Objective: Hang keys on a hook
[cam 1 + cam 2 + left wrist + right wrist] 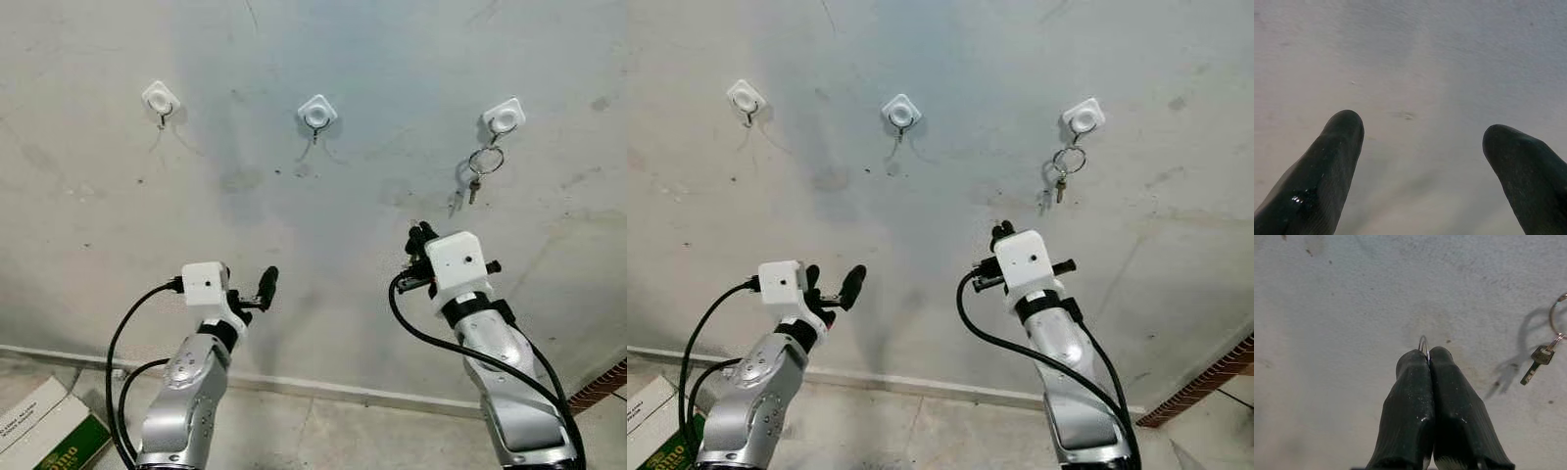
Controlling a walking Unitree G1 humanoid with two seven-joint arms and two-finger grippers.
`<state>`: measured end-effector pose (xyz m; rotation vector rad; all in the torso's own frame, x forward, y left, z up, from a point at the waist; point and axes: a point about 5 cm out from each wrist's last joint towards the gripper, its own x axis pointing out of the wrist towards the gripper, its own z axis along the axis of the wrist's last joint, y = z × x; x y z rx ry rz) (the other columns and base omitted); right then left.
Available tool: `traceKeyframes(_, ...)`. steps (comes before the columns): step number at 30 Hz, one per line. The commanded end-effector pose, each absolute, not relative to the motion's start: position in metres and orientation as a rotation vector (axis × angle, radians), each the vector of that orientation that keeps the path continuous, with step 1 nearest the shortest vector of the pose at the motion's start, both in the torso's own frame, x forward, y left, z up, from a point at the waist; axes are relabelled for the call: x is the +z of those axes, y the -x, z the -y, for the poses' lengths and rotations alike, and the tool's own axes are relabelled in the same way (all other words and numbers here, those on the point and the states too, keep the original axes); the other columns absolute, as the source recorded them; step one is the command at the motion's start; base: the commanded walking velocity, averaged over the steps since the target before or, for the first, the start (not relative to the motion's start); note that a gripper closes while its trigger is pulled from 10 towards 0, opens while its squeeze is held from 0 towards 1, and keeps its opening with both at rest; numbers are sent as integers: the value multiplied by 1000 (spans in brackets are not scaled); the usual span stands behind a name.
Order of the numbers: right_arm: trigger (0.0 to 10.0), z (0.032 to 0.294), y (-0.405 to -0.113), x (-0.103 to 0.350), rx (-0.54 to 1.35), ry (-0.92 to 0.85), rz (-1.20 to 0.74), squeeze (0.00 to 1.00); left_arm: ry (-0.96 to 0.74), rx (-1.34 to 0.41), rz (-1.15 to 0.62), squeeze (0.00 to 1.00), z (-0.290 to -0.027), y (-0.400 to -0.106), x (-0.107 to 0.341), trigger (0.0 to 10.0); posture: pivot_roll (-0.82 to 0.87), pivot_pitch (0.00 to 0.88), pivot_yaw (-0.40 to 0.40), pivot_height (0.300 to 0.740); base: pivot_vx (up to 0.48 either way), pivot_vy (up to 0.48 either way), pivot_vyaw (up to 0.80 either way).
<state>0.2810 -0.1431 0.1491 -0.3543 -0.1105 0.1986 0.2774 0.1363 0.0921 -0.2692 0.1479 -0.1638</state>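
Now the right tool (1428, 357) is clenched on a thin key ring (1423, 343), light, stiff and slippery, pinched at its rim below and between the middle and right-hand hooks, while the left tool (1420, 142) gapes.

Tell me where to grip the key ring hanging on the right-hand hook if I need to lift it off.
Pinch the lower arc of the key ring, on the side away from its dangling key, coming from below. Its top sits in the hook, so only the lower part is free. The left tool is open; the right tool pinches a second ring.
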Motion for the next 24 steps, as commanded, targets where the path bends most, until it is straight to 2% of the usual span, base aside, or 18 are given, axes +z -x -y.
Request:
traceKeyframes(1, 10000, 143, -280, 148, 206, 359, 99, 0, 267, -159, -114, 0, -140, -280, 100, 10000, -91, 0, 16, 740, 0, 0, 0)
traceKeyframes(14, 10000, 146, -277, 146, 184, 355, 89, 0, 303, -186, -144, 0, -133, -279, 97, 10000, -94, 0, 32, 740, 0, 0, 0)
traceKeyframes(24, 10000, 144, -278, 147, 183, 349, 96, 0, 303, -184, -141, 0, -135, -281, 98, 10000, -93, 0, 37, 740, 0, 268, 0)
